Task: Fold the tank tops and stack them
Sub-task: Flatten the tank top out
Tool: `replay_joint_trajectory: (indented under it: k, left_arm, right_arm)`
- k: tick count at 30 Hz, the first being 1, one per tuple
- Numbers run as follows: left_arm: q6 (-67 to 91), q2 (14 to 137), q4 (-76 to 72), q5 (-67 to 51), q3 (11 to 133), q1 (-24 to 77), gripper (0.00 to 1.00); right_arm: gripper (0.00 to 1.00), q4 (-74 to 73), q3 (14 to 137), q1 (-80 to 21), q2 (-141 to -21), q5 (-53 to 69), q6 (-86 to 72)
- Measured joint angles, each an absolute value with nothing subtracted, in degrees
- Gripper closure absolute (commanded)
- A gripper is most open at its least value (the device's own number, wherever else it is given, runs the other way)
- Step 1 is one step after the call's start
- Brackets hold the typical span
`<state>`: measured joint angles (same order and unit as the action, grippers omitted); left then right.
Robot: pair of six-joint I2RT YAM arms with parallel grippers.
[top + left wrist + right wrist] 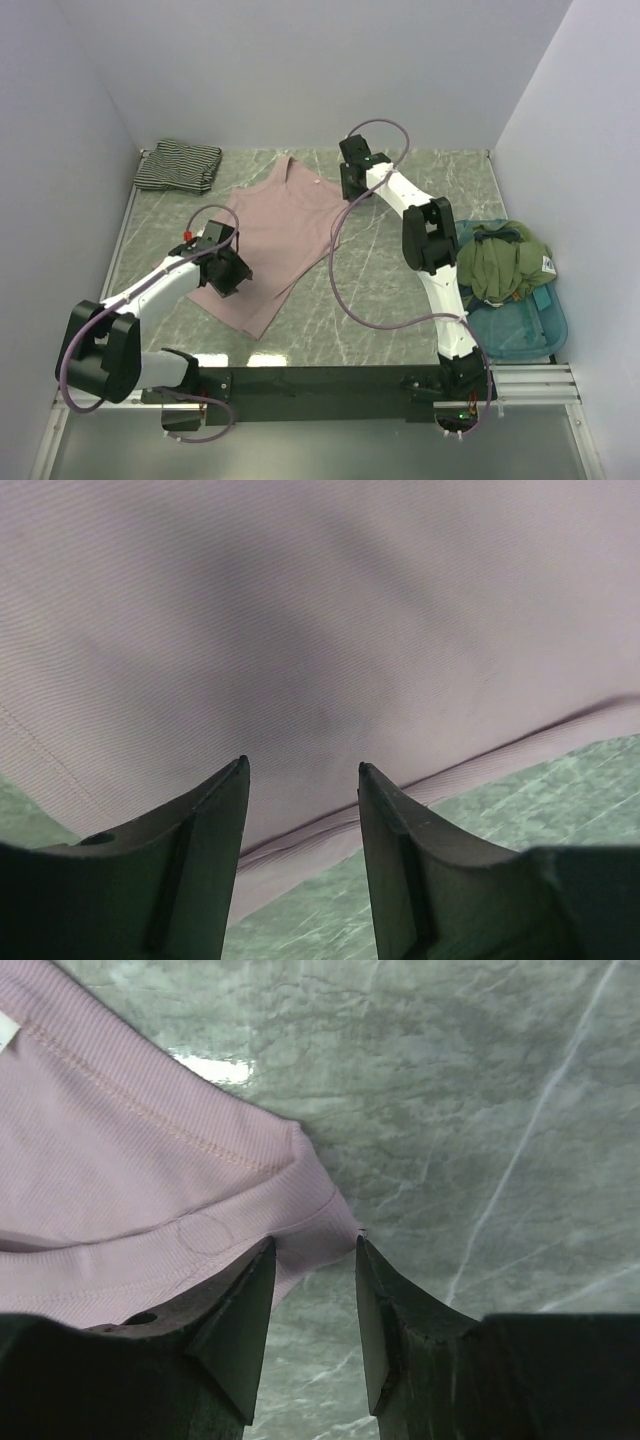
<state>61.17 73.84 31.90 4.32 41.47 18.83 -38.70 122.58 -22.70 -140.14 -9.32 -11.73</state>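
Flagging risks: pink tank top (pixel 275 240) lies flat on the counter (pixel 460 180). Its long axis runs from the left hand (pixel 300 765) at the hem to the right hand (pixel 313 1240) at a shoulder strap, neckline toward the right hand. Both hands stand open, holding nothing. The strap tip barely reaches between the right jaws and likely slips on closing. Left may pinch only the top layer, so the hem splits on lift. Striped tank top (pixel 178 165) sits folded, well beyond the left hand.
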Motion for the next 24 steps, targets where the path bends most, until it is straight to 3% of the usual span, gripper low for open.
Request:
replay_joint_trajectory:
  k: [12,16,24]
  left_arm:
    - [60.71,76.88,32.10,4.36,41.47,22.15,0.49]
    - [60.66,76.88,32.45,4.34,41.47,23.53,0.51]
    - [60.47,77.56,32.80,3.66,41.50,25.50,0.48]
  right_arm:
    - [0.57,-40.95,128.01,-22.50,-143.20,-12.97,-9.30]
    - [0.68,-42.50,128.64,-22.15,-143.83,-12.62,-9.47]
    - [0.78,-43.33,128.64,-21.17,-143.83,-10.74,-10.26]
